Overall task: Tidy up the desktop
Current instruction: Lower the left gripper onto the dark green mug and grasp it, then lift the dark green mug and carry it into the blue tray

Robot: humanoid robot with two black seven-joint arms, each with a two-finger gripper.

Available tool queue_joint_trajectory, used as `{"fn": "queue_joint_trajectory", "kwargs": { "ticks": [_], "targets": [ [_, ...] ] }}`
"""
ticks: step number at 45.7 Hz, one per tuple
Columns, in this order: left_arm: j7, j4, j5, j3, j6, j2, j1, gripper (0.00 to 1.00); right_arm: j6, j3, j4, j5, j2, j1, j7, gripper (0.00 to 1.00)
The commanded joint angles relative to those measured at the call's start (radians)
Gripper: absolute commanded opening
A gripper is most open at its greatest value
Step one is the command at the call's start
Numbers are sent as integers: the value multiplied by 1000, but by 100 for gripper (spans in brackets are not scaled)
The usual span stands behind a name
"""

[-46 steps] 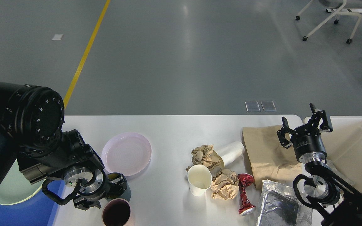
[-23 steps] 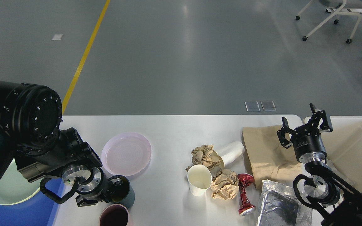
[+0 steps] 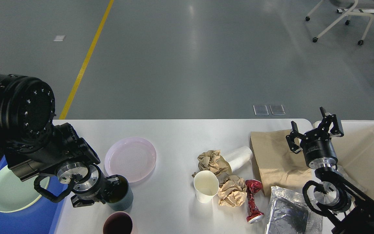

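Observation:
The white desktop (image 3: 177,136) carries dishes on its left and litter on its right. My left gripper (image 3: 115,188) is shut on the rim of a dark teal cup (image 3: 121,197), just below a pink plate (image 3: 130,158). A pink cup with a dark inside (image 3: 118,224) stands at the front edge, just under the teal cup. My right gripper (image 3: 314,130) hangs open and empty over the right end of a flat brown paper bag (image 3: 273,161).
Mid-table lie two crumpled brown papers (image 3: 211,161) (image 3: 231,193), an upright white paper cup (image 3: 205,186), a tipped one (image 3: 240,155), a crushed red can (image 3: 254,202) and a foil bag (image 3: 287,214). A cream bin (image 3: 367,152) stands right. A blue tray (image 3: 28,219) holding a green plate (image 3: 10,193) sits left.
My left arm has swung to the left, carrying the dark teal cup with it, uncovering more of the green plate. The right arm has stayed still.

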Motion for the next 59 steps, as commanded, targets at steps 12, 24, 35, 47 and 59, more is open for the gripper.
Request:
{"fn": "queue_joint_trajectory", "kwargs": {
  "ticks": [12, 24, 35, 47, 59],
  "targets": [
    [74, -118, 41, 58, -298, 58, -288, 0, 0, 0, -2, 0, 0, 0, 0, 100],
    [123, -131, 160, 90, -581, 123, -575, 0, 0, 0, -2, -2, 0, 0, 0, 100],
    [59, -138, 403, 84, -740, 184, -828, 0, 0, 0, -2, -2, 0, 0, 0, 100],
    [-84, -146, 575, 86, -740, 201, -843, 0, 0, 0, -2, 0, 0, 0, 0, 100],
    [-133, -118, 680, 124, -740, 296, -822, 0, 0, 0, -2, 0, 0, 0, 0, 100]
  ]
}}
